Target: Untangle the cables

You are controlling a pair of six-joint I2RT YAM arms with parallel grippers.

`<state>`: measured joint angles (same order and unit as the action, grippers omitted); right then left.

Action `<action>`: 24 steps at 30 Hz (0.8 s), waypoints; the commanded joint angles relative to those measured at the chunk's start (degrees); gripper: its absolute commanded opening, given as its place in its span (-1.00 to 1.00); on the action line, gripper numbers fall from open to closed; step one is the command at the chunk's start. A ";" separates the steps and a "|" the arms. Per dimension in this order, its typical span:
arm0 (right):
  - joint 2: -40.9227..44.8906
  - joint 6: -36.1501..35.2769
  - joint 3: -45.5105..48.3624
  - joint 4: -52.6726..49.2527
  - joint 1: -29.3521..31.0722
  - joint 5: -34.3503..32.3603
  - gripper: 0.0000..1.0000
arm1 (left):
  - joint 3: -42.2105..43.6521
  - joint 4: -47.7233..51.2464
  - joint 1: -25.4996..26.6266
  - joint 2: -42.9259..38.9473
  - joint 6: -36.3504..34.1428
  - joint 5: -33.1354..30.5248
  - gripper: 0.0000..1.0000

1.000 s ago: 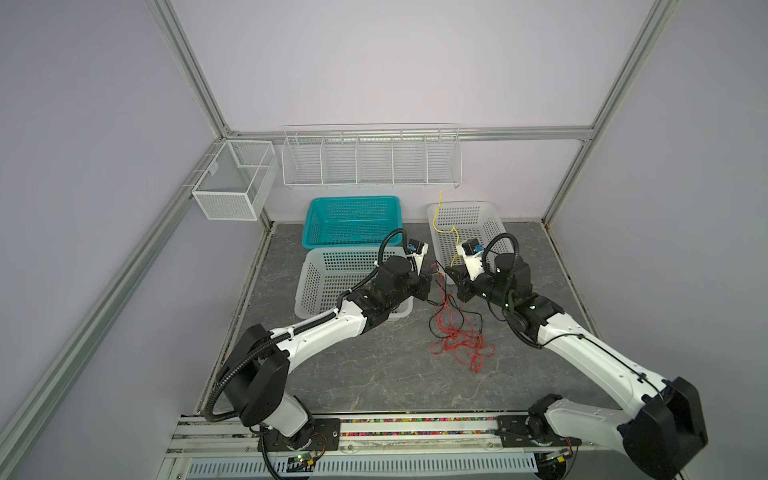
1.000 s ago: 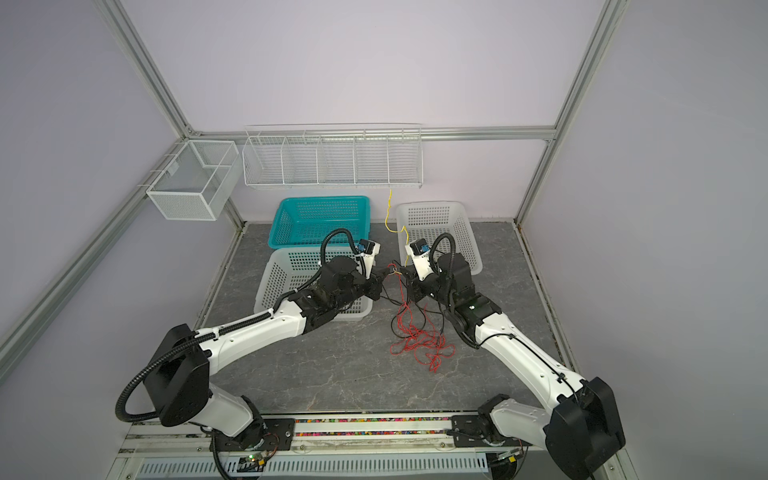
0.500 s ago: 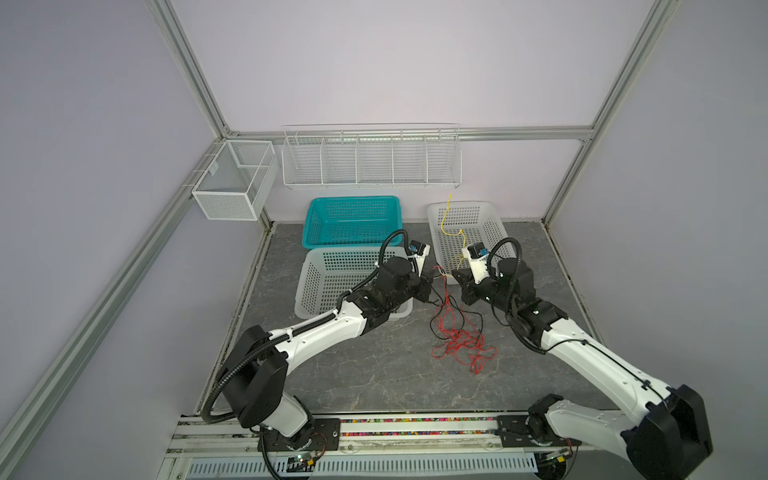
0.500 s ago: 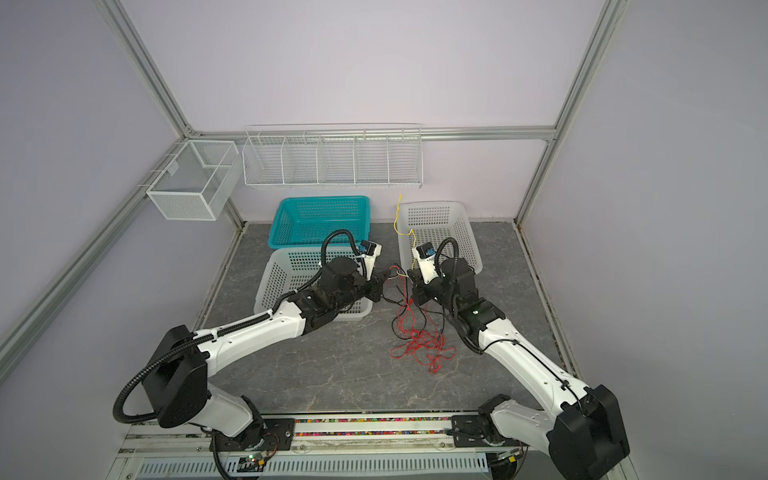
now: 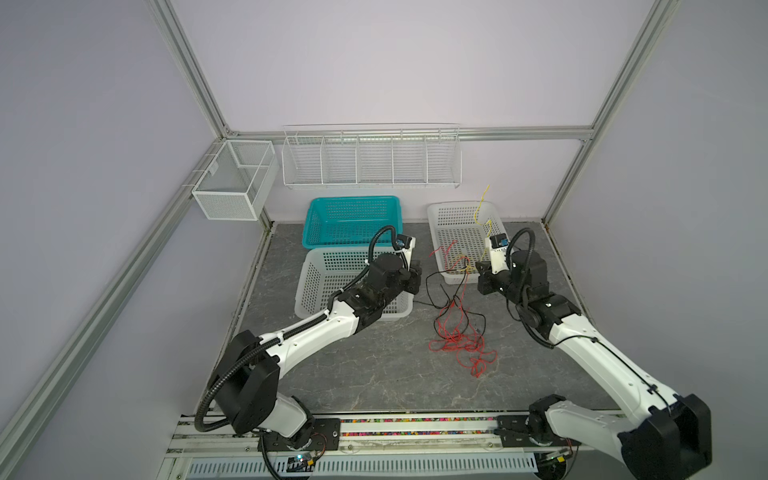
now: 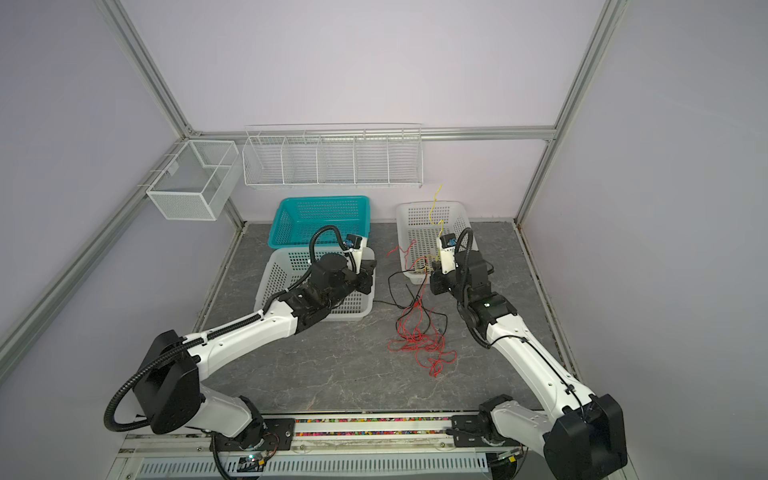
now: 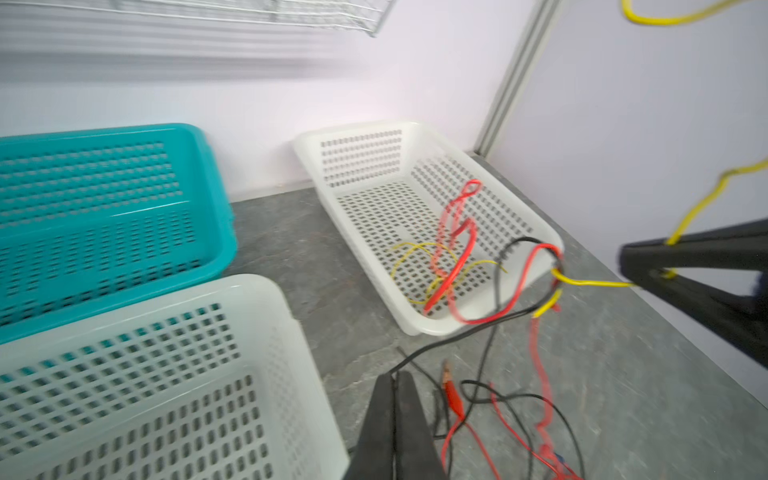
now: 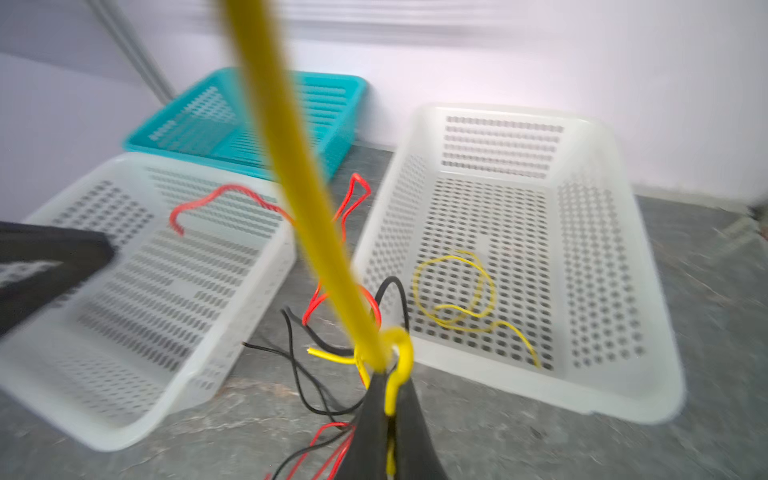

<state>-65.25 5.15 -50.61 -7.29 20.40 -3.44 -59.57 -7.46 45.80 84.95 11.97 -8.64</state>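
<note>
Right wrist view: the yellow cable [image 8: 291, 174] is pinched in my right claw [image 8: 388, 384], jaws closed tight on it. From the pinch it climbs past the lens, blurred. In both top views its free end stands high above the claw.

Just off the right claw's tips, on the side toward my left claw [image 7: 395, 376], the yellow cable meets red and black strands in a knot [image 7: 557, 266]. From the knot the strands drop to the rest of the cables [image 5: 457, 340]. They lie in a loose red-and-black heap on the grey table [image 5: 374, 374], below the right claw and back toward my base, between the two arms.

Left claw: jaws pressed together. It is about level with the right claw and well apart from it, with the knot between them. A black cable [image 7: 465, 331] runs up to its tips in the left wrist view. I cannot tell whether it is nipped there or only passes behind.

A white basket [image 8: 540, 386] lies just beyond the right claw, with a thin yellow loop [image 8: 453, 291] on its floor. A second white basket [image 5: 305, 291] sits under my left arm, and the left claw hangs over its corner. The teal basket [image 5: 353, 199] is beyond that one. The wire rack [image 5: 370, 183] and mesh box [image 5: 224, 203] hang on the walls, far beyond both claws.
</note>
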 commanded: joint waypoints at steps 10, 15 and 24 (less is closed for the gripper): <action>2.10 1.39 3.15 3.76 -0.45 8.90 -0.88 | 1.56 -2.49 0.05 -0.68 -0.63 4.49 -1.00; 3.24 2.36 2.34 7.52 -0.47 16.71 -0.88 | 1.69 -3.73 0.61 0.11 -1.30 8.07 -0.88; 2.04 3.42 0.60 9.86 0.38 20.00 -0.88 | 1.44 -6.12 4.39 1.09 -3.51 13.11 -0.83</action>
<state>-63.00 7.70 -48.45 -0.78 20.29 14.68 -58.48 -11.09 48.99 85.47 10.13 1.56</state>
